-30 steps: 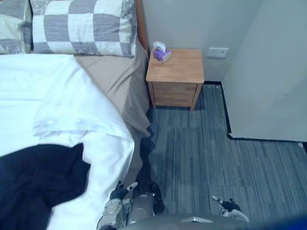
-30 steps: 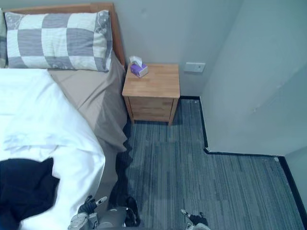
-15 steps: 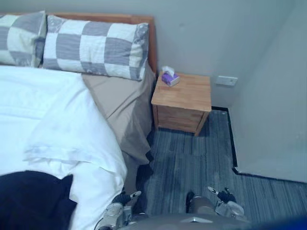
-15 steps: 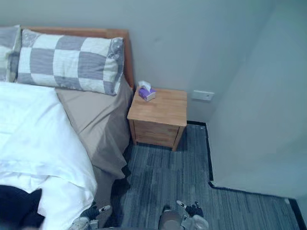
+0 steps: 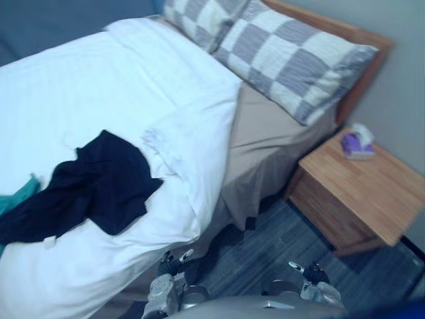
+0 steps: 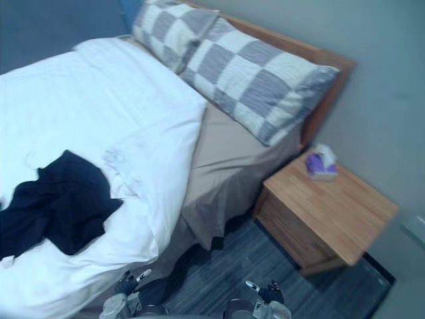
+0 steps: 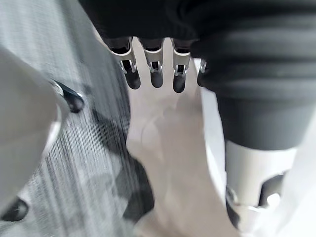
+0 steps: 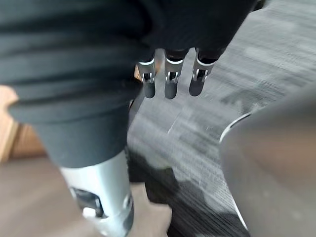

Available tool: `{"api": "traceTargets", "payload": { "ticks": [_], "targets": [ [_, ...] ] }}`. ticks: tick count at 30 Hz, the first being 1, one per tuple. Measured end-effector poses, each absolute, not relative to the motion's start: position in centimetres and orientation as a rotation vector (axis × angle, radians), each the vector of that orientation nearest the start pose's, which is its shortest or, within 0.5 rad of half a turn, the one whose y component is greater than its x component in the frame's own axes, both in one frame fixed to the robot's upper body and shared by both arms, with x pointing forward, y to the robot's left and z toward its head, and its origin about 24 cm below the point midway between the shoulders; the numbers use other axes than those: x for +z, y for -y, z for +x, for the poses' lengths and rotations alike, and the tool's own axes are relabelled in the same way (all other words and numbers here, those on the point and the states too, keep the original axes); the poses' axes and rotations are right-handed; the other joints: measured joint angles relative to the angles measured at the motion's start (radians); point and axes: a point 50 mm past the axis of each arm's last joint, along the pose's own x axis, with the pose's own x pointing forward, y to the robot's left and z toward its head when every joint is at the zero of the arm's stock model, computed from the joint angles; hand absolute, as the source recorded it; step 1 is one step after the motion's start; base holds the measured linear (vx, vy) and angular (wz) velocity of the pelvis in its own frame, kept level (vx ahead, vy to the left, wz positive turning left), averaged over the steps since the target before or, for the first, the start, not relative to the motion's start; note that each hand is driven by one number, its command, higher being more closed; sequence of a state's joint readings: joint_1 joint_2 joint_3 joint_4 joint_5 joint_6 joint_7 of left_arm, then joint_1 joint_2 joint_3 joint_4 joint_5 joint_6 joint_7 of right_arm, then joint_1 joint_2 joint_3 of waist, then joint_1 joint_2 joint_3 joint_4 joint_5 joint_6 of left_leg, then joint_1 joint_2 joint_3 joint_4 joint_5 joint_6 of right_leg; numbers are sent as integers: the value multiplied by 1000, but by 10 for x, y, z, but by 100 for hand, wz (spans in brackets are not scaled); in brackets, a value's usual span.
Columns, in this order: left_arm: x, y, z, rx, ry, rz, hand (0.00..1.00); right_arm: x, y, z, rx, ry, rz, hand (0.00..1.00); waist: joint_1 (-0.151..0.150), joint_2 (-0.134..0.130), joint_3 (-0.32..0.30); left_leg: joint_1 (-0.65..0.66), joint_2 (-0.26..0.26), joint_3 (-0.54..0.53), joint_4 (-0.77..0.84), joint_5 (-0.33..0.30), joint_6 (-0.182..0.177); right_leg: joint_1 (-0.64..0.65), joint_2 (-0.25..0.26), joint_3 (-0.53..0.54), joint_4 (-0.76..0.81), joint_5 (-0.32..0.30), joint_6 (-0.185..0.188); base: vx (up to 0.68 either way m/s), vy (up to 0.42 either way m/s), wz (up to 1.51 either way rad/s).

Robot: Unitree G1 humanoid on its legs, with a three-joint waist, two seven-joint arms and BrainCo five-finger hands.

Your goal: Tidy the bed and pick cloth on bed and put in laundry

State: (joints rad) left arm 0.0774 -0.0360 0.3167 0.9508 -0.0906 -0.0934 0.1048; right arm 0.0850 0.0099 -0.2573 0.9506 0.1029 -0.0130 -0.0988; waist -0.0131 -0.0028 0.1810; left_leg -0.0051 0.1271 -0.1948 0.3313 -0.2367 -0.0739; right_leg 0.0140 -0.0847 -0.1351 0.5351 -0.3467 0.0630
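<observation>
A dark navy cloth (image 5: 93,189) lies crumpled on the white duvet (image 5: 99,93), near the bed's side closest to me. A bit of teal cloth (image 5: 16,196) peeks out at its left. My left hand (image 5: 163,292) hangs low beside the bed's edge, well below the cloth. In the left wrist view its fingers (image 7: 156,69) are straight and hold nothing, with the hanging taupe sheet (image 7: 168,163) past them. My right hand (image 5: 312,284) hangs low over the carpet, and its fingers (image 8: 170,81) are straight and empty too.
Two grey-and-white checked pillows (image 5: 292,60) lean on the wooden headboard. The duvet is folded back from a bare strip of taupe sheet (image 5: 265,139). A wooden nightstand (image 5: 362,189) with a purple tissue box (image 5: 357,143) stands right of the bed, on grey carpet (image 5: 265,249).
The camera has swung left, so the bed now takes most of the picture and the wall corner has gone out of view. Both hands stay low and empty.
</observation>
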Motion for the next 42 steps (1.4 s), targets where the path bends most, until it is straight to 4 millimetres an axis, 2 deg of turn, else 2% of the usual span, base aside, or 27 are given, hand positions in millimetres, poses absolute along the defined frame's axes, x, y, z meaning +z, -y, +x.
{"api": "traceTargets", "payload": {
  "ticks": [1, 2, 3, 4, 5, 6, 7, 8, 10, 13, 14, 16, 17, 18, 19, 20, 21, 22, 25, 27, 30, 32, 35, 37, 39, 41, 42],
  "targets": [
    [-147, -190, 123, 464, -901, -203, 0, -153, 196, 111, -395, -1001, 142, 0, 4, 26, 22, -48, 47, 34, 88, 1, -7, -59, 10, -1, 120, -9, -15, -185, 169, 121],
    [-148, -188, 121, 478, -907, -213, 0, -150, 198, 116, -376, -986, 116, 0, 6, 41, 27, -82, 92, 118, 151, -11, -29, -56, 15, 13, -21, -58, -17, -251, 338, 116],
    [-150, -190, 117, 499, -922, -217, 0, -149, 199, 119, -369, -973, 107, 0, 5, 46, 44, -114, 136, 222, 226, -31, -63, 25, 17, -39, -182, 33, -30, -289, 591, 98],
    [-152, -193, 112, 497, -945, -202, 0, -149, 206, 115, -412, -982, 107, 0, 1, 47, 54, -112, 173, 388, 238, -41, -61, 90, 24, -73, -237, 64, -26, -58, 589, 90],
    [-152, -196, 111, 495, -944, -190, 0, -151, 206, 112, -423, -997, 109, 0, 2, 27, 43, -107, 141, 493, 201, -41, -61, 109, -1, -76, -253, 64, -26, -57, 599, 81],
    [-151, -197, 113, 477, -942, -170, 0, -152, 207, 110, -428, -1010, 110, 0, 2, 13, 47, -98, 75, 537, 134, -35, -53, 131, -27, -77, -267, 64, -26, -95, 583, 51],
    [-153, -191, 111, 444, -955, -158, 0, -154, 207, 108, -437, -1025, 123, 0, 9, 17, 49, -66, -15, 517, -11, 82, 48, 149, -40, -74, -276, 66, -22, -46, 493, 27],
    [-152, -192, 111, 445, -953, -153, 0, -155, 206, 106, -438, -1040, 129, 0, 17, 7, 46, -36, -36, 521, -57, 103, 44, 155, -44, -71, -279, 69, -17, 38, 473, 20],
    [-154, -194, 108, 422, -971, -123, 0, -158, 195, 106, -424, -1054, 161, 0, 9, -14, 38, 68, -83, 507, -265, 200, 54, 171, -58, -72, -287, 99, -1, 113, 410, 36],
    [-154, -199, 106, 429, -979, -114, 0, -159, 182, 106, -410, -1058, 189, 0, 5, -44, 29, 125, -103, 474, -383, 249, 50, 167, -56, -77, -225, 100, 0, 108, 146, 34],
    [-154, -201, 106, 430, -977, -108, 0, -159, 181, 107, -409, -1057, 191, 0, 6, -49, 31, 133, -107, 458, -394, 254, 51, 161, -56, -78, -196, 100, 0, 109, 19, 47],
    [-153, -209, 104, 420, -984, -84, 0, -159, 178, 106, -408, -1055, 202, 0, -1, -78, 27, 147, -101, 401, -422, 265, 55, 91, -50, -38, -25, 106, -11, 89, -53, 67],
    [-153, -209, 104, 415, -986, -77, 0, -159, 180, 105, -412, -1051, 198, 0, -5, -73, 29, 146, -91, 395, -428, 270, 56, 65, -41, 0, 14, 75, -31, 79, -96, 71],
    [-154, -210, 105, 413, -989, -73, 0, -158, 179, 106, -406, -1041, 197, 0, -5, -74, 28, 144, -82, 369, -427, 272, 53, 53, -13, 79, -26, 0, -40, 55, -63, 68],
    [-154, -210, 105, 408, -993, -67, 0, -158, 178, 106, -391, -1040, 186, 0, -4, -78, 27, 144, -86, 349, -428, 274, 49, 54, -14, 100, -128, 12, -34, 4, -14, 63],
    [-153, -211, 105, 407, -992, -62, 0, -159, 177, 106, -386, -1044, 184, 0, -1, -89, 23, 142, -99, 343, -428, 275, 47, 54, -30, 104, -181, 73, -26, -36, -26, 53],
    [-154, -212, 106, 402, -997, -53, 0, -159, 174, 105, -382, -1050, 192, 0, -3, -97, 23, 144, -110, 328, -435, 275, 41, 67, -42, 114, -196, 59, -10, -50, -62, 33],
    [-155, -206, 108, 385, -999, -61, 0, -159, 176, 104, -379, -1052, 182, 0, 4, -83, 14, 143, -102, 323, -435, 279, 34, 84, -37, 120, -234, 58, -10, -29, -100, 19],
    [-157, -198, 107, 354, -1016, -63, 0, -158, 183, 106, -382, -1041, 171, 0, -8, -48, 18, 141, -93, 324, -436, 288, 21, 119, -23, 120, -310, 53, -18, -37, -84, -3],
    [-157, -195, 106, 337, -1025, -56, 0, -158, 185, 106, -384, -1042, 168, 0, -14, -43, 15, 146, -87, 325, -436, 291, 15, 127, -13, 119, -315, 56, -22, -32, -56, 3],
    [-158, -196, 104, 337, -1028, -54, 0, -159, 185, 103, -397, -1052, 184, 0, -19, -46, 11, 163, -69, 330, -437, 288, 4, 153, 5, 120, -330, 61, -29, -28, -62, -1],
    [-158, -198, 103, 345, -1033, -55, 0, -161, 193, 103, -445, -1071, 208, 0, -20, -50, 9, 160, -60, 338, -437, 287, 0, 157, 13, 123, -350, 74, -29, -10, -17, -11],
    [-159, -201, 100, 381, -1048, -82, 0, -167, 194, 79, -556, -1130, 314, 0, -22, -55, -3, 162, -56, 359, -437, 279, -6, 178, 14, 132, -404, 100, -25, 21, 26, -14],
    [-159, -206, 96, 437, -1057, -111, 0, -169, 196, 62, -708, -1139, 404, 0, -23, -63, -5, 164, -52, 406, -437, 272, -10, 181, 15, 161, -425, 118, -25, 46, 48, -38],
    [-160, -210, 93, 476, -1066, -122, 0, -167, 198, 59, -763, -1144, 374, 0, -30, -67, -6, 172, -52, 445, -436, 272, -10, 178, 15, 182, -435, 137, -18, 29, 52, -48],
    [-160, -215, 90, 511, -1070, -135, 0, -161, 212, 58, -817, -1099, 338, 0, -36, -67, -6, 181, -48, 469, -436, 272, -11, 187, 10, 192, -441, 149, -5, -23, 23, -31],
    [-160, -216, 89, 527, -1070, -149, 0, -148, 230, 71, -850, -998, 312, 0, -41, -66, -7, 181, -49, 477, -437, 270, -10, 185, 8, 194, -442, 151, -1, -39, 37, -8]
  ]
}}
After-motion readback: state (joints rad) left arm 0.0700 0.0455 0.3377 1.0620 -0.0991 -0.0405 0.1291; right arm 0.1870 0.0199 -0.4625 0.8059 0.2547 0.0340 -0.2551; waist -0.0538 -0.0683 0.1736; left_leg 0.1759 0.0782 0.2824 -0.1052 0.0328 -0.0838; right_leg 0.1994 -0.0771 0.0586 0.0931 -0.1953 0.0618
